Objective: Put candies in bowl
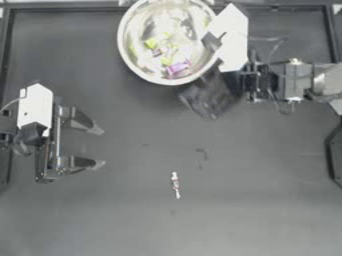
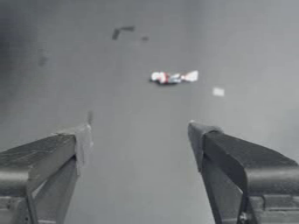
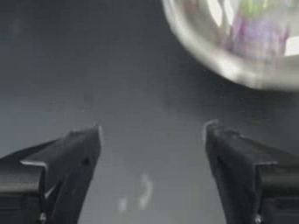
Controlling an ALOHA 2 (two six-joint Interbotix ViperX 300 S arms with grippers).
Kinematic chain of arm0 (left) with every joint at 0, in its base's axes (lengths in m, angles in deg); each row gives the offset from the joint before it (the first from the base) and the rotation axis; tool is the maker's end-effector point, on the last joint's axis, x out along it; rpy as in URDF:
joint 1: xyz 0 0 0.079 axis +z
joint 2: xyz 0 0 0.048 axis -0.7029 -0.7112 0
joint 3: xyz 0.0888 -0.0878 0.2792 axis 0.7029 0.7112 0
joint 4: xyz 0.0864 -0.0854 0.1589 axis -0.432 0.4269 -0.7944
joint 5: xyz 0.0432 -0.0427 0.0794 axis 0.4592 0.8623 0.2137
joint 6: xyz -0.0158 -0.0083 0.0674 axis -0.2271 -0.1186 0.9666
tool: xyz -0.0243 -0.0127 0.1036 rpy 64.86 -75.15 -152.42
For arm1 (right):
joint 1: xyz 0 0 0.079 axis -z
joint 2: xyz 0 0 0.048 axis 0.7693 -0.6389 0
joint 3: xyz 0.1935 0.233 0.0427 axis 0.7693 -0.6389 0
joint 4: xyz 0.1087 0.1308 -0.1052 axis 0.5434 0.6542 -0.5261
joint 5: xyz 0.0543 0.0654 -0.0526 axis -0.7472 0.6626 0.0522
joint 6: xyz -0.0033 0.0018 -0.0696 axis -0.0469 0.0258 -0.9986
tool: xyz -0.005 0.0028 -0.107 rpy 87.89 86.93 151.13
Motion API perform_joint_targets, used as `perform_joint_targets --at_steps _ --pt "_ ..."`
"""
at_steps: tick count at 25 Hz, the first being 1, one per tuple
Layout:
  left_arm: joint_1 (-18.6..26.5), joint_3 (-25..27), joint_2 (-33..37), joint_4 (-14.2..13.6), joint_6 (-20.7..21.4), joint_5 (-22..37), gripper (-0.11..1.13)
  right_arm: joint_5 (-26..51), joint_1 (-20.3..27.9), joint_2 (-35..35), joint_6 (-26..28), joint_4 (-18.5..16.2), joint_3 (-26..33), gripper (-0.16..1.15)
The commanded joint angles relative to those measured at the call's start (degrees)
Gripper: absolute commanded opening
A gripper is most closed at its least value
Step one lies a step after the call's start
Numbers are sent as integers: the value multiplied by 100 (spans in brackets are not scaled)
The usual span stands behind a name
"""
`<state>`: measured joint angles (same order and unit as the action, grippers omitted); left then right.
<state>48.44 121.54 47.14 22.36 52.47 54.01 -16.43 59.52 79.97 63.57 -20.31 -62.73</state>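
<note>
One candy (image 1: 176, 184) is sitting out on the table (image 1: 120, 220), a thin white one w/ reddish marks, approx 6 o'clock from centre in top view, well apart from everything. Others are already lying in the bowl (image 1: 133, 60); can't count them exactly thru the glare.

Left gripper (image 1: 99, 146) is sitting at 9 o'clock, jaws spread wide, holding nothing. Left wrist cam is showing the candy dead ahead between the jaw lines, still well off.

Right gripper (image 1: 208, 100) is hovering just beside the bowl's 5 o'clock rim, jaws released, empty. Right wrist cam is showing bare table under them, bowl edge near.

Judgement: the last pick is belonging to the left arm, it's nearer and already lined up. Doing it well means going in low, straddling the wrapper across its short side, pads nearly scraping the table before closing, since a thin wrapper is likely slipping out otherwise. Carrying it to 12 o'clock then needs the right arm backing off the rim first, else the arms are risking a clash.
</note>
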Motion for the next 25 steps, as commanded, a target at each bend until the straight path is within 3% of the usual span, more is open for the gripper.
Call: perform_joint_targets --at_steps 1,3,8,12,25 --pt "18 -44 88 -18 0 -26 98 519 -290 88 211 369 185 98" --pt "26 -35 97 -26 9 -26 98 668 -448 26 633 343 185 98" --pt "70 -35 105 -97 9 -18 98 747 -1002 -88 1907 -316 202 97" --pt "105 -35 105 -176 9 -26 98 809 -1274 -246 2716 -448 229 97" --pt "211 176 255 -308 35 -114 98 1714 -1846 -1362 3779 -316 1274 97"
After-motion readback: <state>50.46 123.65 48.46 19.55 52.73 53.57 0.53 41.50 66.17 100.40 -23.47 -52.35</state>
